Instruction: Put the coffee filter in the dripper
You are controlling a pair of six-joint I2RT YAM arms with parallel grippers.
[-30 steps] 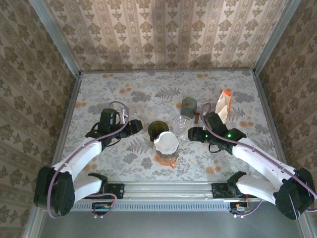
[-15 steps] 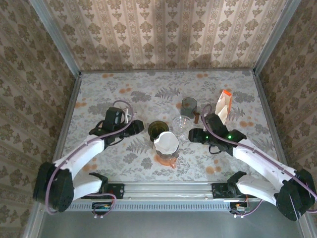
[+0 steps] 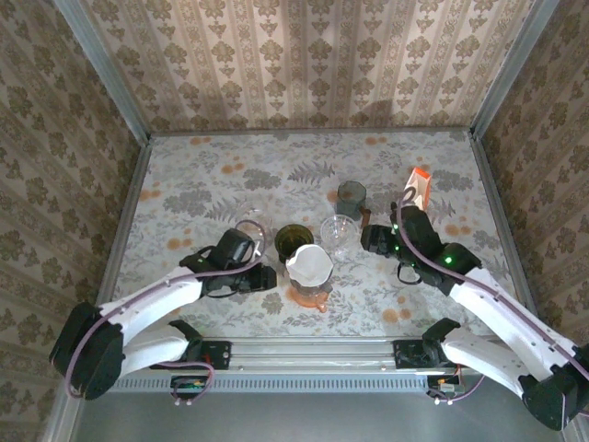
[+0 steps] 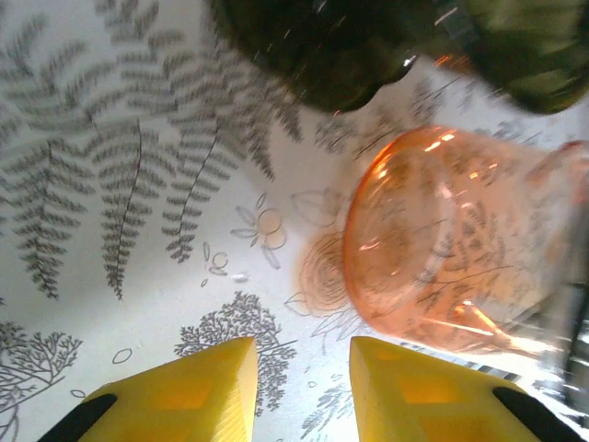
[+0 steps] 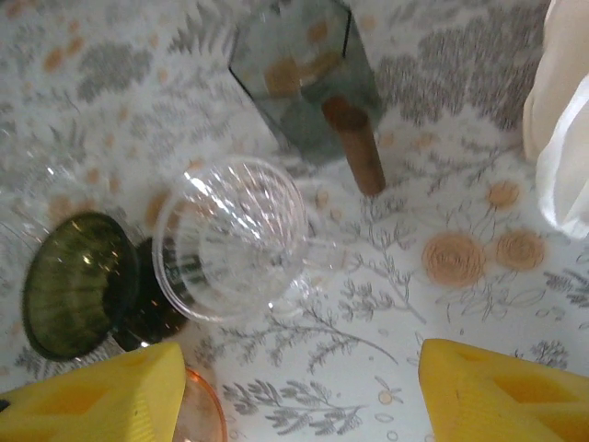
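counter (image 3: 276, 166): flowery, holding all the things | right hand (image 5: 302, 368): wide open, empty, near clear cup (image 5: 235, 239) | left hand (image 4: 304, 350): fingers a little apart, empty, just beside orange mug (image 4: 442, 258) | coffee filter (image 3: 310, 262): white, sitting in dripper on top of orange mug

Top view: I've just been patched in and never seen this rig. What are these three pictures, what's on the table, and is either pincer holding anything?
Two white robot arms are bolted at the near edge of the table. The top view looks down on them; the other two come from wrist cameras, yellow fingers at the bottom. On the table: an orange mug with a dripper on it and a white filter in that, a green glass, a clear cup, a grey mug, a filter packet. The left pincer and right pincer are open, holding nothing.
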